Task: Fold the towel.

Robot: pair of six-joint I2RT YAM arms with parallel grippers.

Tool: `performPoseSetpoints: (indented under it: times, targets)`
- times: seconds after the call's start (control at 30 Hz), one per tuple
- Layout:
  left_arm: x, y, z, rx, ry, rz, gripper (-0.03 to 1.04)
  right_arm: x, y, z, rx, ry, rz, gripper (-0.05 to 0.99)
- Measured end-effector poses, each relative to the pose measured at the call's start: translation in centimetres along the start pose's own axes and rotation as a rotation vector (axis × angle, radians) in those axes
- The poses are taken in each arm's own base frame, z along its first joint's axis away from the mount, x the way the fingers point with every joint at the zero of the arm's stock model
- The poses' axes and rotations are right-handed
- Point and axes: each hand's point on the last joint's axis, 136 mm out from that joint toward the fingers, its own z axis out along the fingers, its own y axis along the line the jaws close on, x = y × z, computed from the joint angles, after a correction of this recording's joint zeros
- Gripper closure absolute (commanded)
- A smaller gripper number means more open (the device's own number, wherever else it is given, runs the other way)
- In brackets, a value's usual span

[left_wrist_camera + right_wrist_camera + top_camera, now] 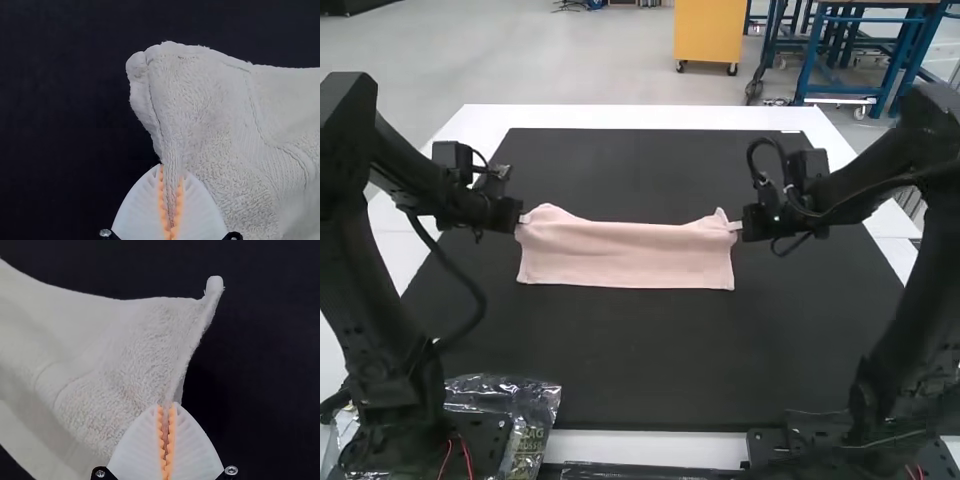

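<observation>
The white table (pixel 640 116) carries a broad black mat (pixel 650 370), with the left arm (pixel 365 260) and the right arm (pixel 920 280) reaching in from either side. Between them, over the middle of the mat, is the pink towel (pixel 625 256), a long, shallow band running left to right. Its near edge is almost straight; its far edge dips gently between two raised corners. A clear plastic bag (pixel 525 425) lies at the near left, beside the left arm's base.

Each end of the towel is gripped. The left gripper (pixel 171 172) has the left side edge pinched into a narrow ridge between its orange pads (pixel 162 200); the right gripper (pixel 167 409) has the right side edge pinched the same way, its pads nearly meeting.

The grasping is done at both ends, and the cloth is held at just those two points. The band's shape suggests a fold in progress, but I cannot tell how many layers there are, or how much of the towel rests on the mat. Left to do, as I judge it: bring the held edges over evenly, lay them down, let go, then flatten the cloth and perhaps fold again.
</observation>
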Motion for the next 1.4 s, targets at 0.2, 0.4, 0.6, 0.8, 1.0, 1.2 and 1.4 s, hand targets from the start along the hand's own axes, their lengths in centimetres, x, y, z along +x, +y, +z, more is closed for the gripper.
performPoseSetpoints:
  times: [0.2, 0.4, 0.6, 0.8, 1.0, 1.2, 1.4]
  targets:
    - [0.6, -0.9, -1.6, -0.001, 0.0, 0.0, 0.99, 1.3, 1.0, -1.4, -0.006, 0.01, 0.006, 0.96]
    - [2.1, -1.7, -2.7, 0.004, 0.025, -0.015, 0.99, 3.2, 1.7, -2.3, -0.012, 0.031, 0.017, 0.96]
    - [4.4, -2.4, -3.2, 0.006, 0.045, -0.024, 0.99, 5.6, 2.0, -2.3, -0.016, 0.051, 0.028, 0.96]
    - [6.8, -2.8, -3.1, -0.003, 0.052, -0.018, 0.43, 6.9, 1.6, -1.8, -0.008, 0.074, 0.046, 0.14]
    - [7.1, -2.1, -3.2, -0.032, 0.033, -0.026, 0.03, 6.9, 0.6, -1.7, 0.026, 0.077, 0.063, 0.03]
    - [4.6, -0.1, -4.4, -0.092, -0.072, -0.054, 0.04, 4.3, 0.2, -1.5, 0.032, 0.031, 0.046, 0.04]
    - [3.2, 0.6, -5.2, -0.111, -0.118, -0.092, 0.04, 4.4, 0.5, -1.2, 0.025, 0.037, 0.045, 0.04]
